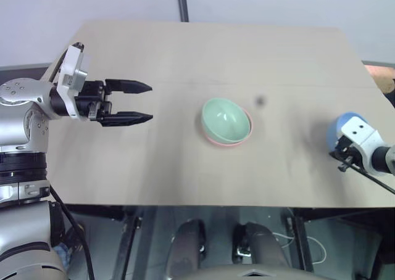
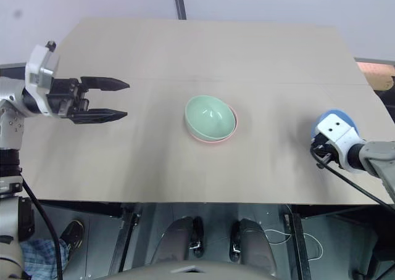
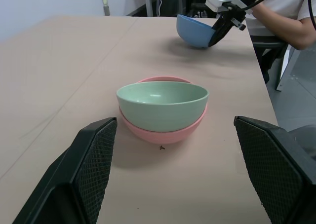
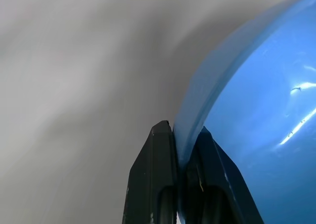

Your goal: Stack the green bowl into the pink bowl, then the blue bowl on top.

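The green bowl [image 1: 226, 119] sits nested, slightly tilted, inside the pink bowl [image 1: 213, 139] at the middle of the table; in the left wrist view green [image 3: 162, 105] rests in pink [image 3: 163, 131]. My left gripper [image 1: 137, 102] hovers open to their left, pointing toward them, nothing between its fingers. At the table's right edge my right gripper [image 4: 181, 150] is shut on the rim of the blue bowl [image 4: 256, 135], one finger inside and one outside. The blue bowl [image 1: 343, 124] is tipped up, largely behind the right hand.
The wooden table [image 1: 185, 52] is bare apart from a small dark spot [image 1: 260, 100]. A person's arm [image 3: 291, 24] shows beyond the table's right edge. The table's front edge runs nearer the right hand than the left.
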